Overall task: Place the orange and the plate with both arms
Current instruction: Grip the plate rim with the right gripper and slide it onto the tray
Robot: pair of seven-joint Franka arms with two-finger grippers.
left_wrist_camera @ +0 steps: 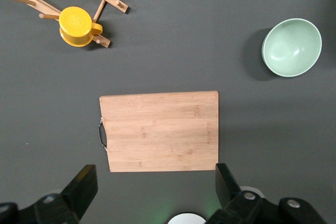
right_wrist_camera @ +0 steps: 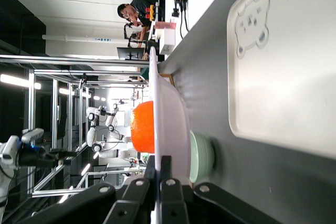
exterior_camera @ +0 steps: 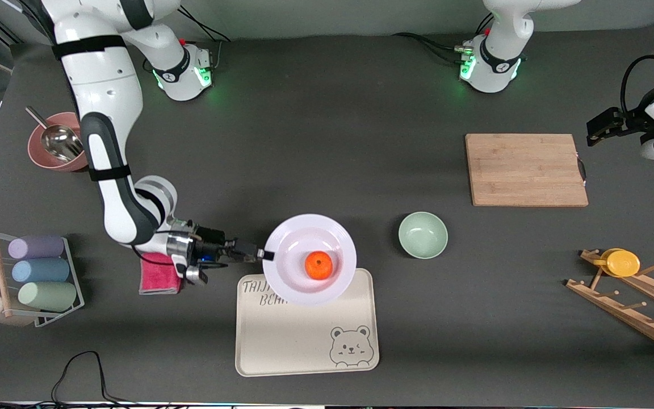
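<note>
The pale plate is held level in the air over the cream bear tray's edge farthest from the front camera. The orange rests in the plate. My right gripper is shut on the plate's rim at the right arm's side. In the right wrist view the fingers pinch the rim of the plate, with the orange in it. My left gripper is open and empty, raised over the table beside the wooden cutting board; it shows at the front view's edge.
A mint-green bowl sits beside the plate toward the left arm's end. A wooden cup rack carries a yellow cup. A red cloth lies under the right wrist. A pink bowl with a scoop and a holder of rolls stand at the right arm's end.
</note>
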